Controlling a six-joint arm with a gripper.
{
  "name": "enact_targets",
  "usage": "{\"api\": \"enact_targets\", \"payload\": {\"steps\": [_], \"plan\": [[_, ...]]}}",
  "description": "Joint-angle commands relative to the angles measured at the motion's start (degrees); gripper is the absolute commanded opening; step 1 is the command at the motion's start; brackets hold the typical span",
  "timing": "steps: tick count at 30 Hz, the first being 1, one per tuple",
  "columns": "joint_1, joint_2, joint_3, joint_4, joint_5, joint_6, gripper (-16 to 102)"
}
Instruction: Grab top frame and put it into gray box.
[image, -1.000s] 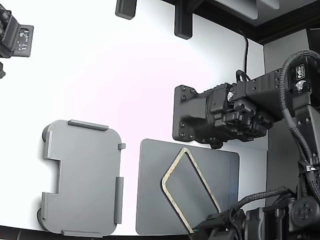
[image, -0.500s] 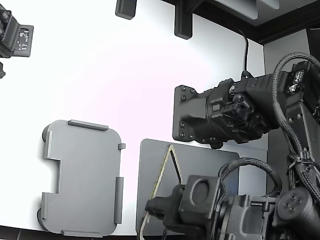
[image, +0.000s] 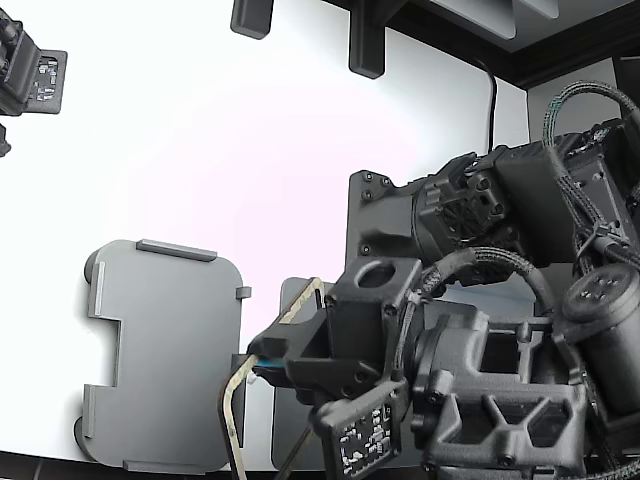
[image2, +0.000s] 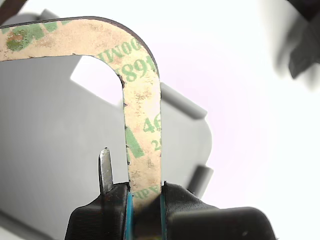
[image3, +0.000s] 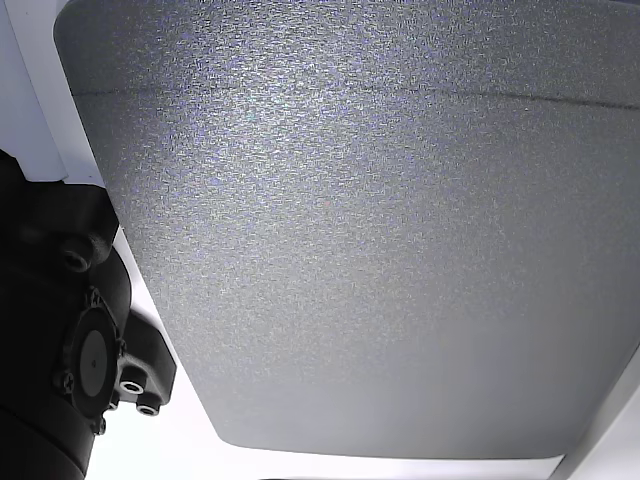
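Observation:
The top frame (image: 230, 410) is a thin beige ring, lifted off the table and tilted on edge. My gripper (image: 262, 362) is shut on one side of it. The frame hangs at the right edge of the light gray box (image: 160, 350), as the exterior view shows it. In the wrist view the frame's beige strip with green print (image2: 145, 130) runs up from between my pads, where the gripper (image2: 145, 199) clamps it. The gray box (image2: 50, 150) lies behind and below it. Much of the frame is hidden by my arm in the exterior view.
A darker gray flat mat (image: 290, 297) lies to the exterior view's right of the box, mostly under my arm; it fills the other view (image3: 350, 250). The black base of my own arm (image: 430, 230) is by the mat's far edge. The table top is white (image: 200, 150).
My arm has swung in from the lower right of the exterior view. It has lifted the frame off the mat and carried it left, to the gray box's edge.

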Motion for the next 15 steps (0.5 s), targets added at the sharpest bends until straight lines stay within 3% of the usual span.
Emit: {"api": "enact_targets", "payload": {"steps": [1,5,10,15], "plan": [[-2.99,-0.53,-6.24,0.79,-0.35,1.49,-13],[-4.66,-2.81,-8.35,0.88,1.32,19.69,-13],[-4.48,-2.11,-5.27,0.88,-1.14,68.64,-13],[-4.04,-1.93,-2.20,0.97,-1.93,89.30,-13]]}}
